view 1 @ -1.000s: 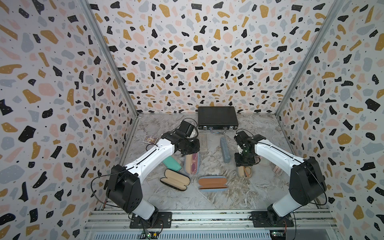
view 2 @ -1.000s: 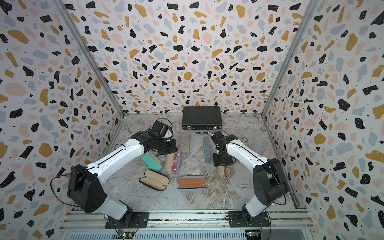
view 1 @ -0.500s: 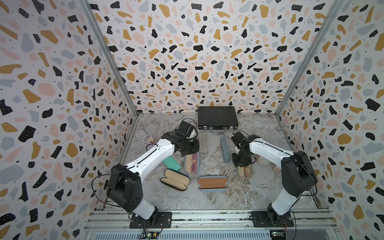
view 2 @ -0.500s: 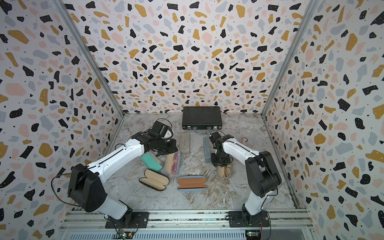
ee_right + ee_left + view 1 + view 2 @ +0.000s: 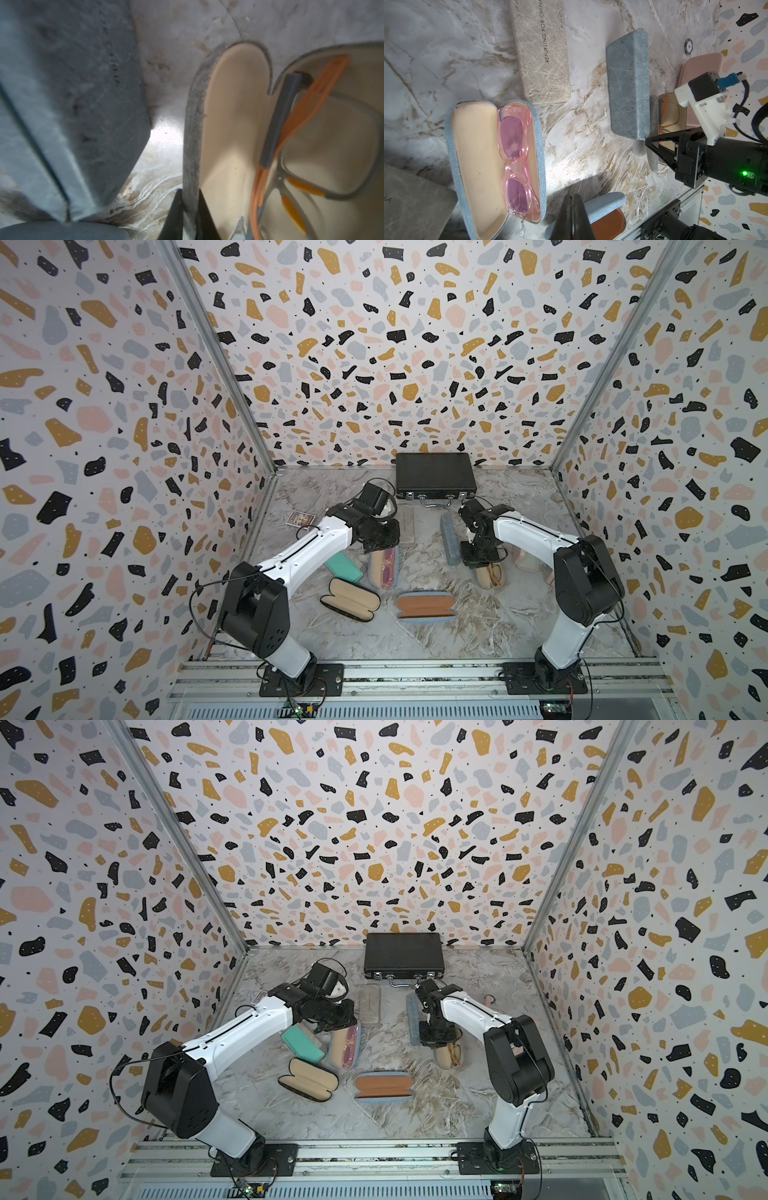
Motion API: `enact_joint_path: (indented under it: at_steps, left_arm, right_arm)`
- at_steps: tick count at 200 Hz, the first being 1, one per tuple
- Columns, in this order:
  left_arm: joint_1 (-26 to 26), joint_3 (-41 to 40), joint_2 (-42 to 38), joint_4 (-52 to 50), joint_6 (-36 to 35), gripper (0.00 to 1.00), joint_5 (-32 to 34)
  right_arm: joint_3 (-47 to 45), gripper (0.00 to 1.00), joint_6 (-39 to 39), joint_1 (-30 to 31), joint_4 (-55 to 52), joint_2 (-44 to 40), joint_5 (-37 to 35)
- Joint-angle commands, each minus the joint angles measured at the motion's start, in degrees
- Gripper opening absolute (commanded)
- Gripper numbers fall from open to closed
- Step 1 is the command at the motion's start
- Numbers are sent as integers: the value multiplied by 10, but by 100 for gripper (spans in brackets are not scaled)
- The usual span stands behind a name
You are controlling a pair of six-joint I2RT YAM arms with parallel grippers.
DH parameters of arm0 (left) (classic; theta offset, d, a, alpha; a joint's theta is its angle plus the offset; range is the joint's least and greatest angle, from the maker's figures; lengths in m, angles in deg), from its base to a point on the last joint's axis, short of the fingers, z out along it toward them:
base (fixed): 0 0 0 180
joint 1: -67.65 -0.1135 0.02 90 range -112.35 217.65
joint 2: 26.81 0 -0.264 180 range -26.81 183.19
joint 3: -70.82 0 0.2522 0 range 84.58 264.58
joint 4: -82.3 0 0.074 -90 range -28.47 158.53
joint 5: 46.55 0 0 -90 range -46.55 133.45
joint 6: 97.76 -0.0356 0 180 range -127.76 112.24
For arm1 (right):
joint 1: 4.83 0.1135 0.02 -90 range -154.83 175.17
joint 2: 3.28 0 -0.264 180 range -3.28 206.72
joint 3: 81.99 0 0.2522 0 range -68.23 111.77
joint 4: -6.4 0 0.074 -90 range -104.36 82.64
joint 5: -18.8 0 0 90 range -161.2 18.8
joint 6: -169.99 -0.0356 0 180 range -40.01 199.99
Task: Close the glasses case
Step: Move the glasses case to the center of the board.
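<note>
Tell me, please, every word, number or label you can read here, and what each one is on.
"REFUELING FOR CHINA": on the beige marbled case, running to the picture's edge.
Poker chip: number too small to read.
Blue case: stamped line, too blurred to read.
Card on the table: print too small to read.

Looks like robotics lab test booth. Boxed in left, right and far by terrazzo-print panels on aluminium posts. Floored with marble-print counter. Fitted at near edge with aluminium rail, left arm and right arm bolted on, cables loose.
</note>
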State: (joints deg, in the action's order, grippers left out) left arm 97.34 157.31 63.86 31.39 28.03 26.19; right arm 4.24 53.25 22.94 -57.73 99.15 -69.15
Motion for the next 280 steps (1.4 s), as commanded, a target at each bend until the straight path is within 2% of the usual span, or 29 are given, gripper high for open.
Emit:
enact_joint_path:
  at_steps: [1, 132, 197, 233, 280]
  left_arm:
    - [-3, 9, 6, 12, -4, 7, -5]
    - [-25, 5, -7, -3, -23, 7, -8]
    - [-39, -4, -15, -4, -27, 7, -12]
    - [-42, -5, -14, -2, -26, 7, -14]
    - [-42, -4, -4, 20, -9, 7, -39]
  right_arm:
    - [28, 11, 10, 3, -16, 5, -8]
    - [139, 12, -2, 4, 15, 84, 71]
    - [221, 12, -5, 18, 7, 143, 86]
    - [257, 12, -4, 20, -5, 167, 81]
    - [248, 11, 6, 20, -33, 153, 18]
